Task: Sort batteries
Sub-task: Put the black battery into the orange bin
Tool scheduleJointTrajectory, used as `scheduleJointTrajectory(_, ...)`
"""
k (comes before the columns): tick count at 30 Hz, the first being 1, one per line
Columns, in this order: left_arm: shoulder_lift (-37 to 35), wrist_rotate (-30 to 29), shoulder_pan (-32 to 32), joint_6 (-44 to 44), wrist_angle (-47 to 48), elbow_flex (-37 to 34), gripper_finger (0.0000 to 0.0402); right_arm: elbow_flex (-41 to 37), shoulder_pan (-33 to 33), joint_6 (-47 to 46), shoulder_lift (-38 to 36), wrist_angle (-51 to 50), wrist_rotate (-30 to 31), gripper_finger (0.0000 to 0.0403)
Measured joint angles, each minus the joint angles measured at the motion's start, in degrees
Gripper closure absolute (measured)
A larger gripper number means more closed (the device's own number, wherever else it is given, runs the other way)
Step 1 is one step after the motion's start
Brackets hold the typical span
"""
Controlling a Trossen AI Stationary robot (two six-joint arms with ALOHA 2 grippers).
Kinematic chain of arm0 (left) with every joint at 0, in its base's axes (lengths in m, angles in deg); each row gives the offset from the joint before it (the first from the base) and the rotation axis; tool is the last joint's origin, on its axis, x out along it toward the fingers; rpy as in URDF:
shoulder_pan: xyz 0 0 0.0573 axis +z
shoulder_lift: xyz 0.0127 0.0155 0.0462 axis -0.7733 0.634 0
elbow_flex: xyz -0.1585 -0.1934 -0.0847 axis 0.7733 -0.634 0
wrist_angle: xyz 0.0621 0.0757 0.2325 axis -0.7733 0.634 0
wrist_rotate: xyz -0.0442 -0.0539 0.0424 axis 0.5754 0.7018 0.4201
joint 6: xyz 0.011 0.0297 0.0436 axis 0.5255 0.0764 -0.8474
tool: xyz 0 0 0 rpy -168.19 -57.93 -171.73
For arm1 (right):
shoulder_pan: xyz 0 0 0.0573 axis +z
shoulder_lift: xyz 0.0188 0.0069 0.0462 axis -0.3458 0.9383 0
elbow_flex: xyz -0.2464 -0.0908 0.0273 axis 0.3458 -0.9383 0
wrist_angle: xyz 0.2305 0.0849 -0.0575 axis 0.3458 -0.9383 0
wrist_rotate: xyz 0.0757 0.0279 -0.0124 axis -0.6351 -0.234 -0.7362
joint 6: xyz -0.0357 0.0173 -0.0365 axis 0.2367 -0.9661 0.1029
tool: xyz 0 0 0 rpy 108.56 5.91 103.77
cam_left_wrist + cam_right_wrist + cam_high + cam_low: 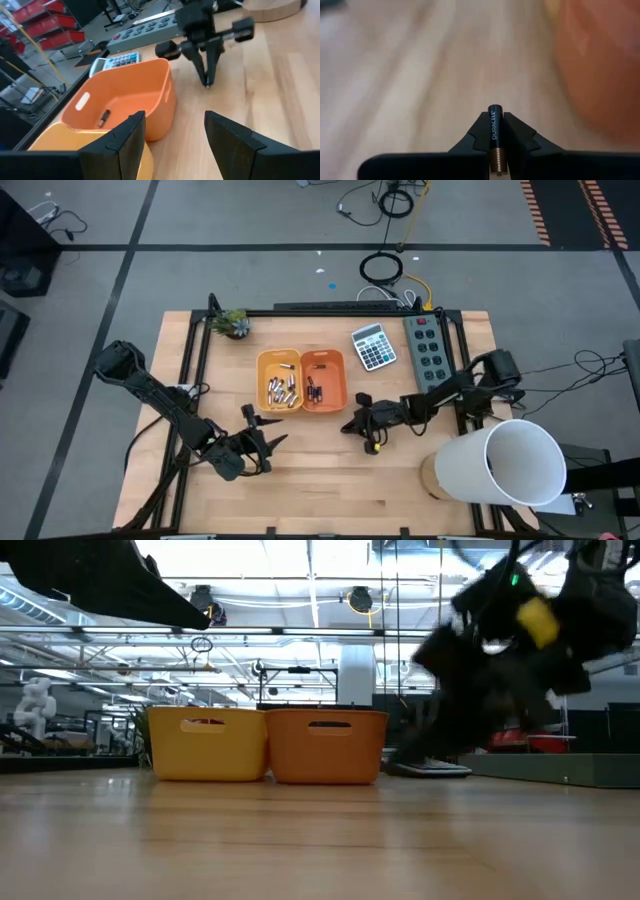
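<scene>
Two trays stand side by side mid-table: a yellow tray (279, 378) with pale silvery batteries (283, 390) and an orange tray (322, 378) with dark batteries (314, 390). One dark battery (103, 118) shows on the orange tray's floor in the left wrist view. My right gripper (360, 423) hovers just beyond the orange tray's near right corner, shut on a dark battery (494, 127). My left gripper (256, 442) waits open well short of the table's near edge, on the near side of the yellow tray. My right gripper pinches one dark Duracell battery between its two fingertips (517, 135), the battery lying along the fingers. Its black end (494, 109) sticks out past the tips and its copper end (496, 159) sits farther back. The fingers (206, 75) slant down to the left, holding it clear of the table.
A grey calculator (373, 346) and a grey power strip (428, 345) lie at the far right. A small plant (233, 323) stands at the far left corner. A big white cylinder (510, 463) lies near the right near corner. Bare wood stretches between the grippers.
</scene>
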Motion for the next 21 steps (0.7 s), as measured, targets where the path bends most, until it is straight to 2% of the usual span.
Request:
scheduleJointTrajectory(6, 0.0, -1.2, 0.2, -0.4, 0.0, 0.0, 0.0187, 0.2, -0.1, 6.7, -8.5, 3.6, -4.5, 0.0386)
scheduleJointTrajectory(10, 0.0, -1.3, 1.0, -1.5, 0.1, 0.0, 0.0187, 0.2, -1.9, 10.9, -12.4, 7.4, -3.2, 0.0386)
scheduleJointTrajectory(15, 0.0, -1.4, 2.7, -1.7, 0.4, 0.0, 0.0187, 0.7, -7.2, 14.1, -12.8, 9.6, 4.1, 0.0386)
scheduleJointTrajectory(19, 0.0, -4.4, 3.6, -1.6, 0.7, 0.0, 0.0187, 4.3, -12.0, 12.1, -11.4, 6.3, 4.0, 0.0384)
scheduleJointTrajectory(21, 0.0, -5.9, 3.5, -2.9, 0.1, 0.0, 0.0187, 7.0, -14.0, 10.8, -10.0, 2.8, 1.4, 0.0378)
